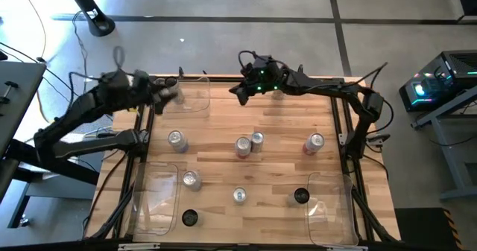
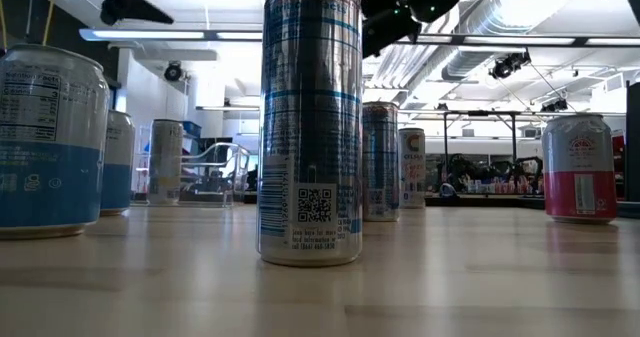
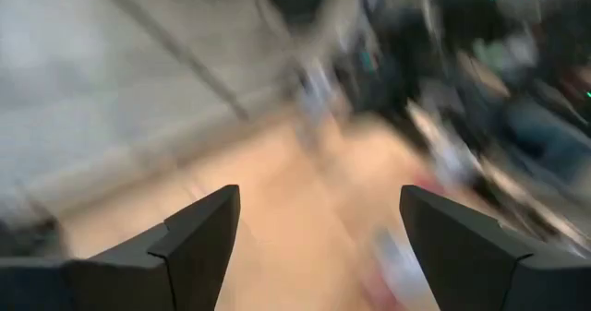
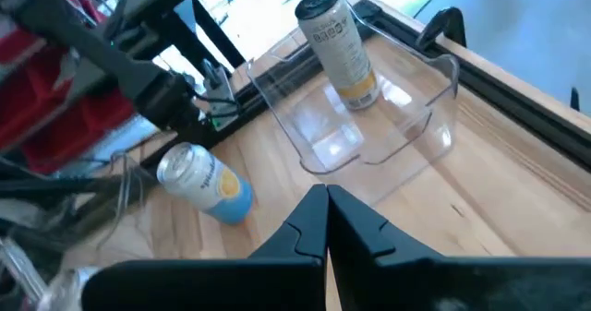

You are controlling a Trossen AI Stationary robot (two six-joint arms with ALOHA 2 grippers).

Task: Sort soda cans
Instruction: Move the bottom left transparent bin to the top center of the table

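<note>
Your left gripper hangs with its fingers spread wide and nothing between them, over the far left corner of the table; your right gripper has its fingers pressed together, empty, over the far edge near the middle. The right wrist view best shows what sits in that far left corner: a clear bin with one tall can standing upright inside it, and a shorter can with a blue base on the wood just outside the bin. From above you can count the rest of the soda cans scattered upright across the middle and near side (two of them touching at the centre, a red one toward the right). The low view gives you labels but no layout. Both arms reach in from the sides, elbows bent outward, wrists held above the table.
</note>
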